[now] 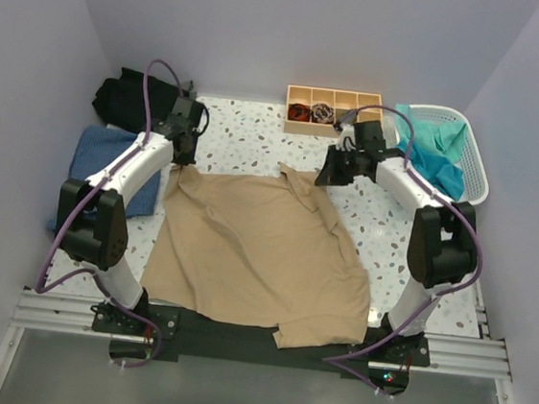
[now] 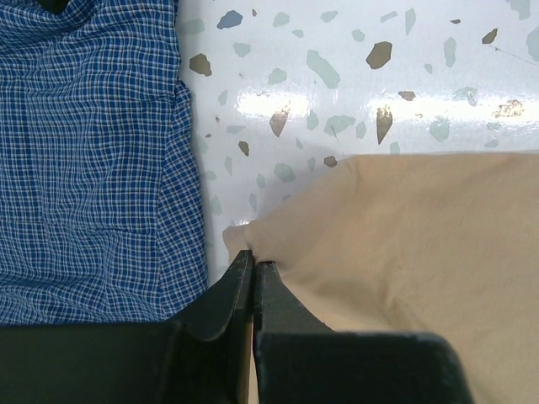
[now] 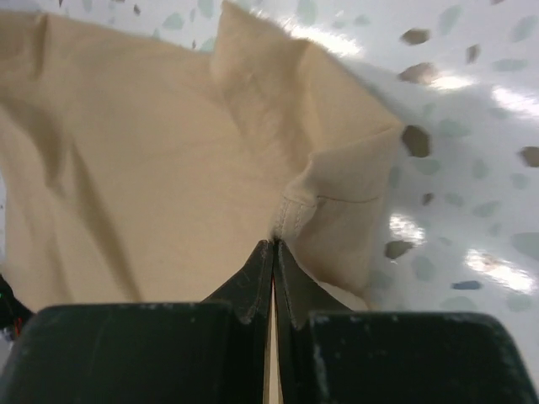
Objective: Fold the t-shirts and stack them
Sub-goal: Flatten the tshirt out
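Speckled surface (image 1: 257, 133), and the tan shirt (image 1: 255, 249) lies rumpled across its middle. See the left hand (image 2: 253, 263) pinched tight on the far-left corner, the right hand (image 3: 274, 246) clamped on a far-right hem. Limp, light cloth, I'd say: it'll sag between holds, so corners and seams grip best.

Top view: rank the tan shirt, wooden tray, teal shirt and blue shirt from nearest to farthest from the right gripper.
1. tan shirt: its far right corner is pinched in the right gripper.
2. wooden tray: just beyond the gripper, at the back of the table.
3. teal shirt: in the basket, off to the right.
4. blue shirt: across the table, far left.
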